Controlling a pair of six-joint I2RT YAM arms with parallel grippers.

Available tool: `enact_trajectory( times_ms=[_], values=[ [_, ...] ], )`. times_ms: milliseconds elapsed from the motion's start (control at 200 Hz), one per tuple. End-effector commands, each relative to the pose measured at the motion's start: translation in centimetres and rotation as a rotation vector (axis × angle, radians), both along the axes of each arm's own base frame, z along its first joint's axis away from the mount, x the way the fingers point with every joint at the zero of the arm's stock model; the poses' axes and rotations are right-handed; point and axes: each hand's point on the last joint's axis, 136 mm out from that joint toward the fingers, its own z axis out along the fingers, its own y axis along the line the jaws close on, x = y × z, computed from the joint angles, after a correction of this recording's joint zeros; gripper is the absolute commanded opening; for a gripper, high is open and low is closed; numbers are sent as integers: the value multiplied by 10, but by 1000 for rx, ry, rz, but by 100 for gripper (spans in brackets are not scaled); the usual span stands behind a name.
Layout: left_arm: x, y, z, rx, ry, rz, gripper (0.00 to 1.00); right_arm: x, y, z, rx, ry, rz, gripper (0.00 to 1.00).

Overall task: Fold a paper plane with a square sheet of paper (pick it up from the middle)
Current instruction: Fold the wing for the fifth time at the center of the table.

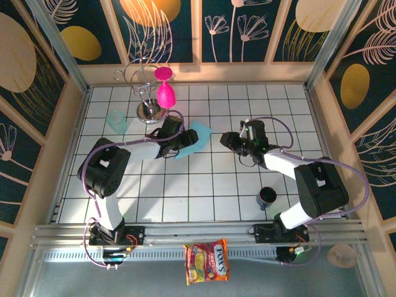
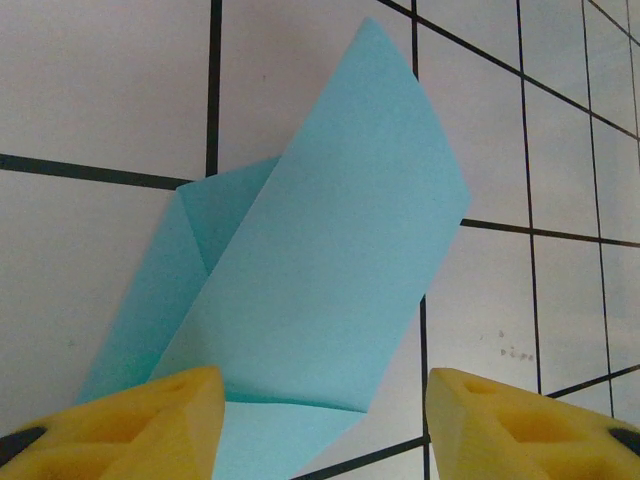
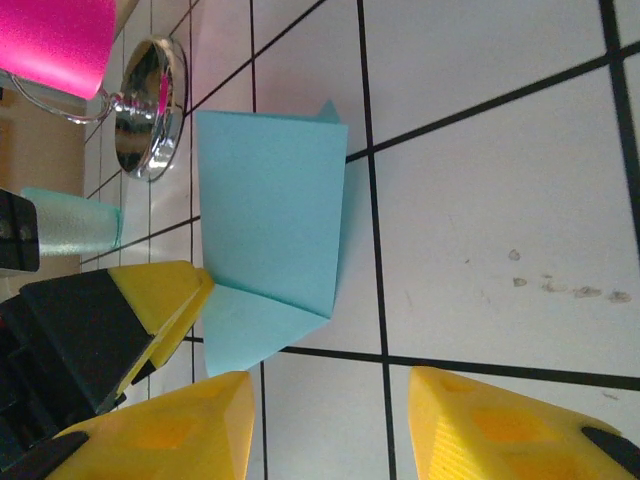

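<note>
- Position: the square sheet of paper [image 1: 198, 137] lies on the table [image 1: 185, 185], between the two claws and near the pink goblet [image 1: 164, 93].
- Fold state: in the left wrist view, one broad flap is turned over the rest of the sheet. A narrow triangular layer shows beside it. The flap stands slightly proud of the tiles, so its crease looks soft rather than pressed.
- Left claw [image 2: 320, 428]: the jaws stand apart, straddling the near edge of the sheet. One fingertip [image 3: 165, 300] touches the paper's margin, and nothing is pinched.
- Right claw [image 3: 330, 425]: the jaws stand apart over bare tile just beside the sheet, holding nothing.
- Done, by judgement: the sheet is no longer a flat square and carries at least one fold.
- Left, by judgement: the laid crease needs flattening, and the pointed nose and lengthwise wing folds are not yet formed. No paper plane shape exists, so the task appears to be at an early stage.
</note>
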Motion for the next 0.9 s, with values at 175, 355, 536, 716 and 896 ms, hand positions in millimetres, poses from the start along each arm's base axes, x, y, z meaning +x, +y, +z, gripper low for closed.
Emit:
enact_trajectory(
  times_ms=[175,355,536,716,896],
  values=[
    [1,5,-11,-36,19,26,56,0,25,7,70,10,44,45],
    [-10,9,-26,-75,58,49,56,-9,36,-1,94,61,41,45],
    [-22,6,-31,-140,129,59,53,-14,39,-10,89,118,20,46],
    [-39,-1,-23,-265,172,68,49,-20,36,-19,103,198,-34,46],
    [-62,-10,-28,-272,221,56,48,-30,45,-26,137,253,-40,46]
  ],
)
